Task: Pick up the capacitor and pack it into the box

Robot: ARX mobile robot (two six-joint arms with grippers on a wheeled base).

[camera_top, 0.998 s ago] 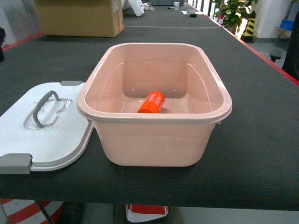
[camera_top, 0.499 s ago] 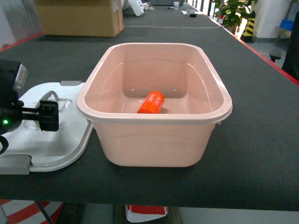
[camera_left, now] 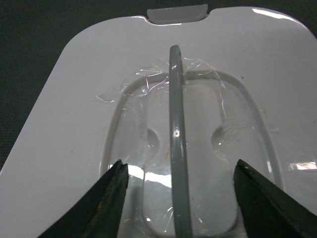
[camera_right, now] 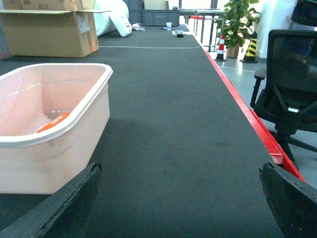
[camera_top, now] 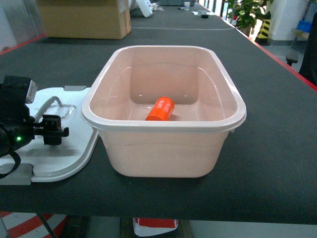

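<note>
1. The orange capacitor (camera_top: 160, 109) lay on its side on the floor of the pink box (camera_top: 163, 124), which stood uncovered on the black table (camera_top: 267, 148); judged from this, only closing the box remained
2. The white lid (camera_top: 69, 153) lay flat on the table just left of the box, its grey handle (camera_left: 177, 148) standing upright and draped in clear film (camera_left: 143, 84)
3. The left gripper (camera_left: 178, 196) hung over the lid with its fingers partly closed and closing, one on each side of the handle and holding nothing
4. A grab set off-centre could have tipped the lid as it rose, since the handle is thin and the lid broad
5. The loose film could have let the fingers slip on the handle, dropping the lid onto the box rim or the table
6. A lid swung in low could have knocked the near wall of the box and shoved it across the table
7. The right gripper (camera_right: 181, 198) hung well to the right of the box, fingers apart and empty, too far off to steady it
8. The grey latches (camera_top: 17, 173) might have caught on the rim if the lid came down crooked
</note>
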